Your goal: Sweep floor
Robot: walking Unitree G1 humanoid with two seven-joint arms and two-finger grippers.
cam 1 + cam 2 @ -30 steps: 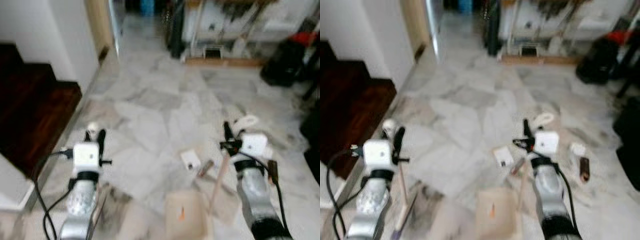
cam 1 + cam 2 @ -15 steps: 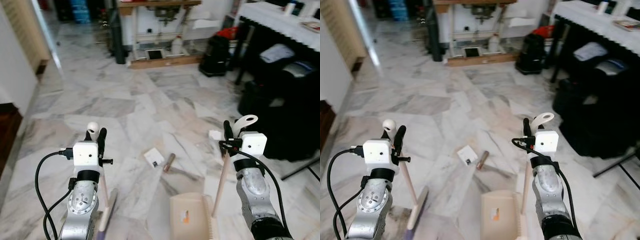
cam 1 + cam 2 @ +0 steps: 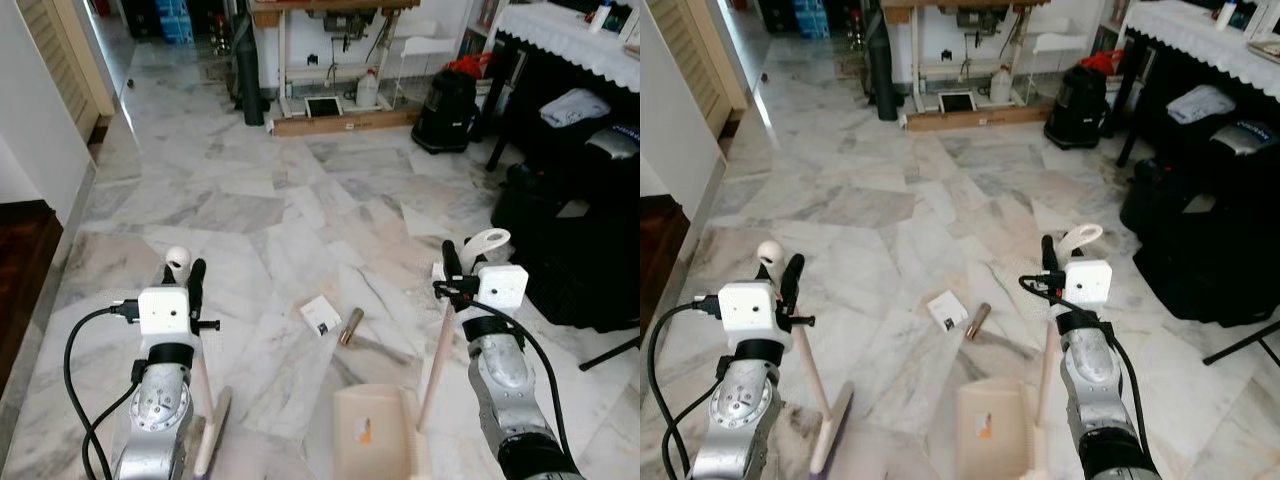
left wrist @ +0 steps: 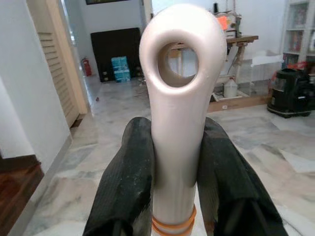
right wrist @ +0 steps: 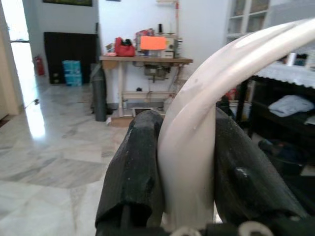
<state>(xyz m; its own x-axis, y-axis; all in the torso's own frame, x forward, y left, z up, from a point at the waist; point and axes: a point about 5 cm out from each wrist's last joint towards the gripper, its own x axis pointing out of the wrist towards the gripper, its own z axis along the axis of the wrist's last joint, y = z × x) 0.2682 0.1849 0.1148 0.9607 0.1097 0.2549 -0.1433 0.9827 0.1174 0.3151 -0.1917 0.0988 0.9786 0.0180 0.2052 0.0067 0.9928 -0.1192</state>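
Observation:
My left gripper (image 3: pixel 186 272) is shut on the pale handle of a broom (image 4: pixel 178 98), just below its looped end. The broom's head (image 3: pixel 213 441) rests on the marble floor by my left side. My right gripper (image 3: pixel 455 264) is shut on the curved top of a dustpan handle (image 5: pixel 197 123). The beige dustpan (image 3: pixel 371 436) sits on the floor in front of me. Ahead of it lie a small white card (image 3: pixel 320 316) and a brown cylinder (image 3: pixel 351 326).
A dark wooden step (image 3: pixel 20 270) and a white wall (image 3: pixel 30 130) are on the left. Black bags (image 3: pixel 590 260) and a cloth-covered table (image 3: pixel 570 30) crowd the right. A sewing table (image 3: pixel 330 50) and a black bin (image 3: pixel 447 95) stand at the back. The marble floor (image 3: pixel 250 200) between is open.
The camera has swung to the right, off the stairs, and the blur has gone. Both grippers keep the same hold on the broom and the dustpan handle.

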